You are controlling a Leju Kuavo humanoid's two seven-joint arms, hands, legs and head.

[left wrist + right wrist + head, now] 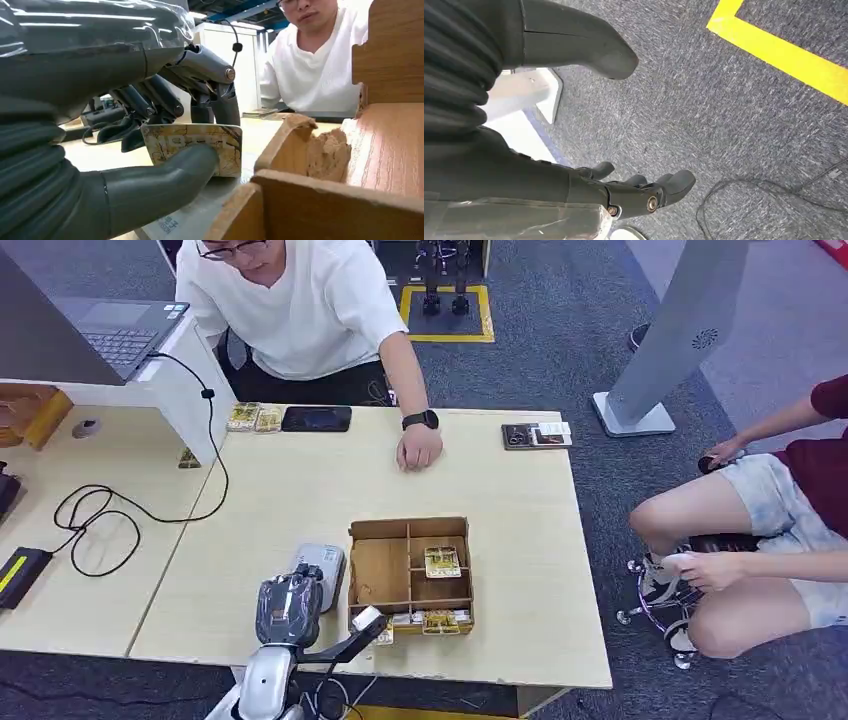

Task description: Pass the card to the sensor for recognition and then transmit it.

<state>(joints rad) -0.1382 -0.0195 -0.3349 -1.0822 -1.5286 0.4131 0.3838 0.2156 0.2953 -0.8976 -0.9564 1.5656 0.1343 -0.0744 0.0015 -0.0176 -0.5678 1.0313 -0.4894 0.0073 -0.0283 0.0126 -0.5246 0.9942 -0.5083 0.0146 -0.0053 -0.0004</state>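
Left hand [150,125] pinches the card [192,147] between thumb and fingers, at the near left of the wooden divided box [411,575] and over the grey sensor unit [322,566] on the table [300,490]. Right hand [589,115] hangs over grey carpet [724,125], thumb and fingers apart, nothing in it. A person's hand [418,448] rests at the table's far edge.

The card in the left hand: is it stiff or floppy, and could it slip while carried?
The card looks flat and unbent where the left hand pinches it, so probably fairly stiff. Thin and small, it is likely light. Its printed face looks smooth, so it might slide between the thumb and fingers.
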